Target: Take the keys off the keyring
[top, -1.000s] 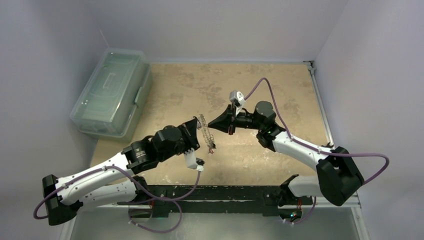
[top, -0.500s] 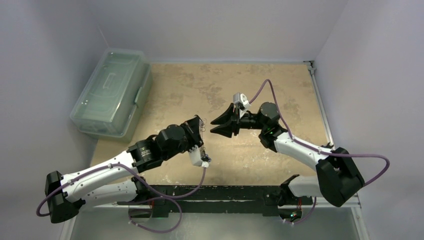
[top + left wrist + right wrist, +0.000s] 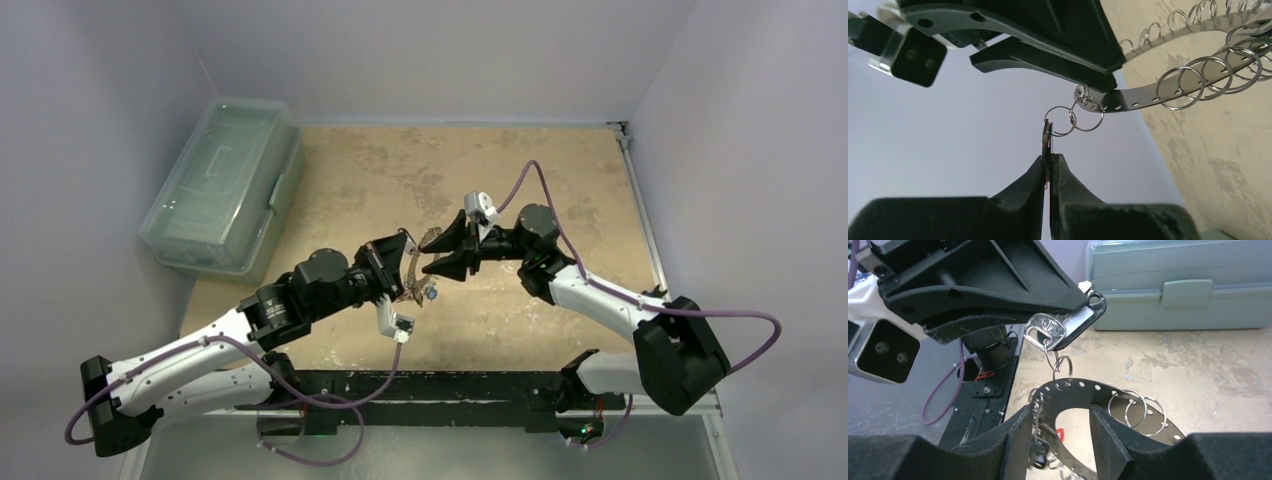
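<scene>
The keyring (image 3: 1075,390) is a flat perforated metal band hung with small split rings and keys (image 3: 1045,452). My left gripper (image 3: 1050,156) is shut on one key (image 3: 1047,331), silvery with a black head, which two small rings link to the band (image 3: 1133,100). My right gripper (image 3: 1060,415) is open, with the band's arc close to its fingers (image 3: 1020,437). In the top view the two grippers meet mid-table: the left gripper (image 3: 402,252), the right gripper (image 3: 436,252) and the keyring (image 3: 411,272) hanging between them.
A translucent grey-green lidded box (image 3: 225,185) stands at the table's far left, also showing in the right wrist view as the box (image 3: 1178,285). The black base rail (image 3: 430,385) runs along the near edge. Sandy tabletop (image 3: 560,170) lies behind the arms.
The right gripper went from shut to open and is now close to the ring's band. The left gripper shifted slightly right, keeping hold of the key.
</scene>
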